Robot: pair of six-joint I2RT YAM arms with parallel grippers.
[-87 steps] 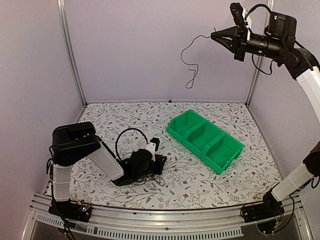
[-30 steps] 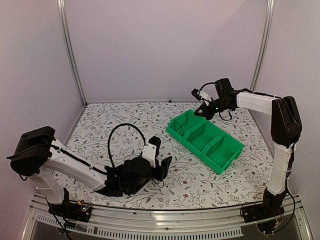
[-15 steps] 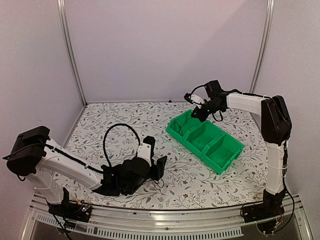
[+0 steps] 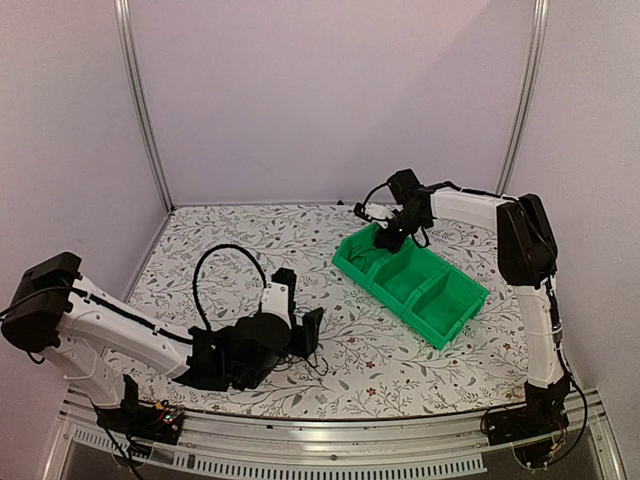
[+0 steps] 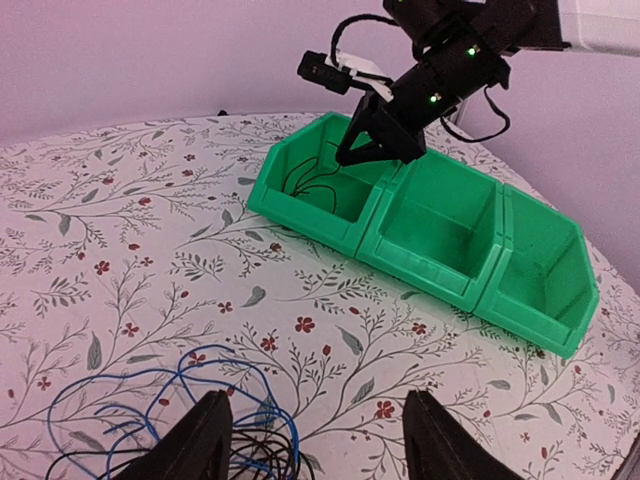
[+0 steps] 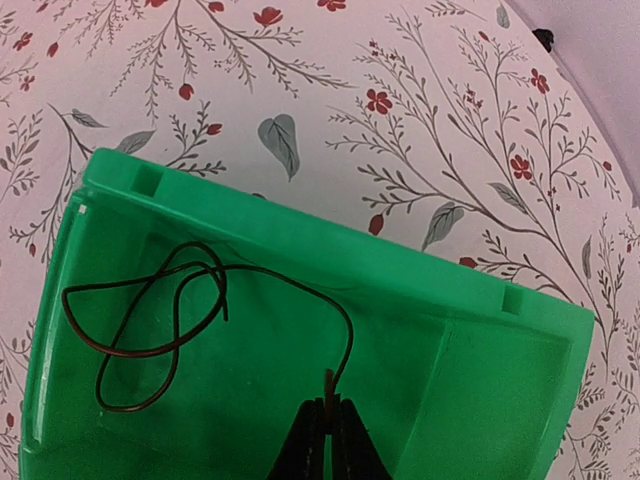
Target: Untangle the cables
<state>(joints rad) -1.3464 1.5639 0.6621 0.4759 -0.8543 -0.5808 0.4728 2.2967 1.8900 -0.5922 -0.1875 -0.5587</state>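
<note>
Cables (image 5: 262,420) in a loose tangle lie on the flowered table (image 4: 250,235), at about 7 o'clock from its middle in the top view, just in front of my left gripper (image 5: 320,445). In my left wrist view the tangle sits at 7 o'clock of the picture. A blue wire (image 5: 180,357) makes wide loops there, and some thin black ones are bunched close to my left-hand finger. My left gripper stands part open and well above the table, its two fingers (image 5: 205,445) well apart, and it has hold of nothing. Whether a finger touches the wires, I cannot tell.

A single dark cable (image 6: 140,350) is well apart from the tangle. It lies in the green bin (image 4: 385,298), which has three compartments in a row and stands slantwise at about 3 o'clock from the middle of the table. The cable is in the end compartment, the one at the 10 o'clock end of the bin in the top view. In my right wrist view it makes a crossed loop on the compartment floor at 9 o'clock, then runs in a curve toward 6 o'clock, up to the tips of my right gripper (image 6: 325,410). My right gripper is almost closed but starting to open, and it has the end of this cable between its tips. It hangs over that end compartment with the tips pointing down into it.
</note>
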